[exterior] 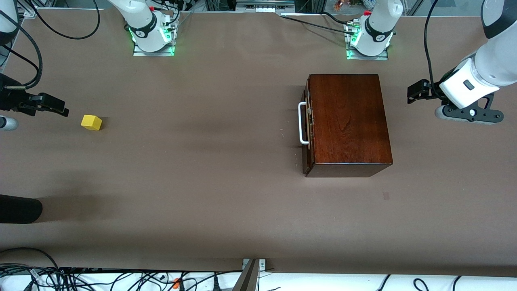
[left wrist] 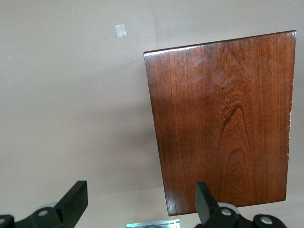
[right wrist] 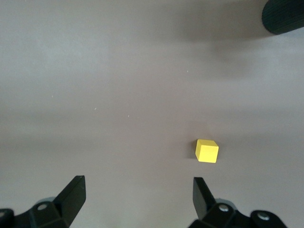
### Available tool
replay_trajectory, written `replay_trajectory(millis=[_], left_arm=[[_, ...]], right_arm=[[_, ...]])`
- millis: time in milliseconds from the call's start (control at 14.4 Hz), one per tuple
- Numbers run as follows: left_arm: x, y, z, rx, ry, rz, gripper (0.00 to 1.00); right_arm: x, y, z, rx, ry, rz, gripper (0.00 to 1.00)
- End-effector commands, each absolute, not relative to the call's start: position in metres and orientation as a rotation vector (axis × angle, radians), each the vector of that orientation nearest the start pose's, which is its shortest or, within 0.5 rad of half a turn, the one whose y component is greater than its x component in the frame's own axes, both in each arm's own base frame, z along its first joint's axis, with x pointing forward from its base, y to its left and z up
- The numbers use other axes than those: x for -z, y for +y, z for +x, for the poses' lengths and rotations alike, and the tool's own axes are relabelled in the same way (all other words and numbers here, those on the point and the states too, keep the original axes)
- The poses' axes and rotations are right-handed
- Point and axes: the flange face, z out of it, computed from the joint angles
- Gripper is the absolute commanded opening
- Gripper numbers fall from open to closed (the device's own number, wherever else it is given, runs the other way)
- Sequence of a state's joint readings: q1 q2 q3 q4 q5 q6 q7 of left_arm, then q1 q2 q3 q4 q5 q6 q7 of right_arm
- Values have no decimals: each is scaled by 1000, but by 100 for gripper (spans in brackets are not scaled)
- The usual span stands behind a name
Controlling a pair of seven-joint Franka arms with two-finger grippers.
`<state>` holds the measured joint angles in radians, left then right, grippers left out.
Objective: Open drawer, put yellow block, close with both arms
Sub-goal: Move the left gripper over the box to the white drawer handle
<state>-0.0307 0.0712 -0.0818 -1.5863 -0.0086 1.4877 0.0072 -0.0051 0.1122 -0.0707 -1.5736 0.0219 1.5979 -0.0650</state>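
Note:
The dark mahogany box (exterior: 349,121) stands toward the left arm's end of the table. Its drawer (exterior: 307,121) is pushed in, with the white handle (exterior: 302,123) facing the right arm's end. The yellow block (exterior: 91,122) lies alone on the table toward the right arm's end. My right gripper (exterior: 60,108) hovers open over the table close beside the block (right wrist: 206,151), which lies just outside one of its fingers (right wrist: 203,194). My left gripper (exterior: 416,92) hangs open over the table at the box's rear, holding nothing; the box top (left wrist: 223,128) fills the right part of its wrist view.
A black rounded object (exterior: 20,209) pokes in at the right arm's end, nearer the front camera than the block. A small tape patch (exterior: 386,196) lies on the table near the box. Both arm bases (exterior: 153,38) (exterior: 369,40) stand farthest from the camera. Cables (exterior: 121,279) run along the near edge.

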Motion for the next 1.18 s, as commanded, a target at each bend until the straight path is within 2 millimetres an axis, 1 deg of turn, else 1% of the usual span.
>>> replay_trajectory(millis=[0,69,139,277,485,624,763,832,901,971,1109], left_arm=[[-580,-66,562,-263,208,-3112,100],[-580,-69,562,-263,216,-3114,100],[-581,-77,560,-261,237,-3114,100],[-581,-83,559,-261,254,-3113,100],[-578,-99,557,-268,297,-3111,100],[-571,-119,556,-277,336,-3106,100],[-556,-153,561,-282,396,-3105,100],[-551,-168,565,-239,392,-3118,100],[-542,-187,567,-225,404,-3124,100],[-532,-209,566,-224,404,-3132,100],[-515,-244,566,-211,349,-3151,100]], right_arm=[[-550,-39,586,-162,-11,-3110,100],[-548,-37,588,-155,-12,-3102,100],[-547,-32,588,-157,-25,-3098,100],[-547,-30,589,-156,-29,-3091,100],[-549,-30,588,-152,-27,-3091,100],[-552,-31,586,-149,-27,-3091,100],[-553,-31,586,-145,-25,-3093,100],[-554,-31,587,-140,-25,-3094,100],[-553,-29,586,-145,-32,-3095,100],[-553,-28,587,-143,-30,-3095,100],[-554,-30,587,-136,-28,-3100,100]])
